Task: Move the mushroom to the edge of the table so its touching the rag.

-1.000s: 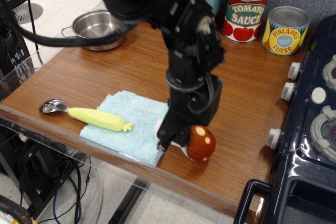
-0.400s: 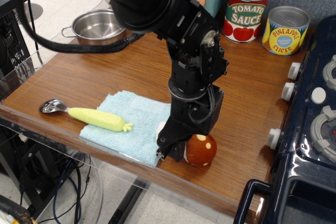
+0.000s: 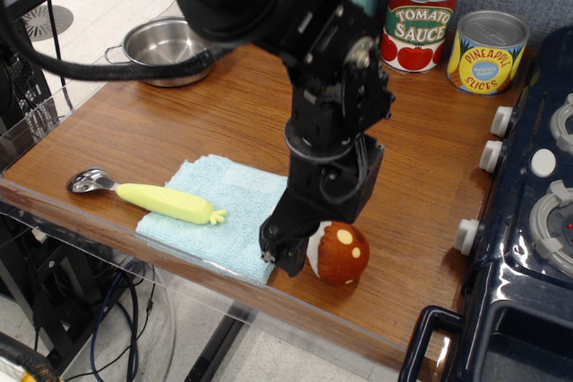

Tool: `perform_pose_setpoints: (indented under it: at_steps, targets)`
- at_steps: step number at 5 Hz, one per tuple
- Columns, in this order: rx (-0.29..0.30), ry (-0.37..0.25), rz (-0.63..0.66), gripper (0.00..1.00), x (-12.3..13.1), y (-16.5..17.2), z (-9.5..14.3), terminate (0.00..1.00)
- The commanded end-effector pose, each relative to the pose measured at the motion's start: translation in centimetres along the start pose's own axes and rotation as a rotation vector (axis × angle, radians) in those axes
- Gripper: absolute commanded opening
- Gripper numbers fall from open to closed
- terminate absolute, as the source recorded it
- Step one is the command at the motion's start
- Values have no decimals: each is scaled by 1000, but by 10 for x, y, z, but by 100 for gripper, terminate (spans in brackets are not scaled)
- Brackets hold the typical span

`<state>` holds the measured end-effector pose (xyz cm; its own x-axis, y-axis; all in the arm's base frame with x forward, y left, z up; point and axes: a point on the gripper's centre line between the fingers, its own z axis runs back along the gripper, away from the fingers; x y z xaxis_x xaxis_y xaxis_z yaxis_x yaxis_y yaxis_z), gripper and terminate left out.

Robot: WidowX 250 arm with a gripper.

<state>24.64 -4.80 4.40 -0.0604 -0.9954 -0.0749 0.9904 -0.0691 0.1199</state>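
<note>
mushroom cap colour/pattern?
Reddish-brown with cream spots, on the mushroom; clearest in the observation.image view.

Pincer (image 3: 288,255) on mushroom (image 3: 340,252) beside rag (image 3: 219,212)

You can't see the far end of the mushroom's (image 3: 341,253) stem or whether it meets the rag (image 3: 219,215); the gripper (image 3: 288,255) covers both, and its jaws' spacing can't be told. The rag's right corner sits behind the arm. The stove (image 3: 528,221) and the tabletop (image 3: 161,123) run off frame.
</note>
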Motion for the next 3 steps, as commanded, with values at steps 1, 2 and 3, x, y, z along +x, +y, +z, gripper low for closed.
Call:
perform_pose_setpoints:
  at_steps: [1, 2, 3]
  targets:
    - [133, -94, 73, 100, -18, 13, 58, 0]
    - [200, -85, 59, 100, -22, 20, 78, 0]
    - [200, -85, 59, 100, -22, 20, 78, 0]
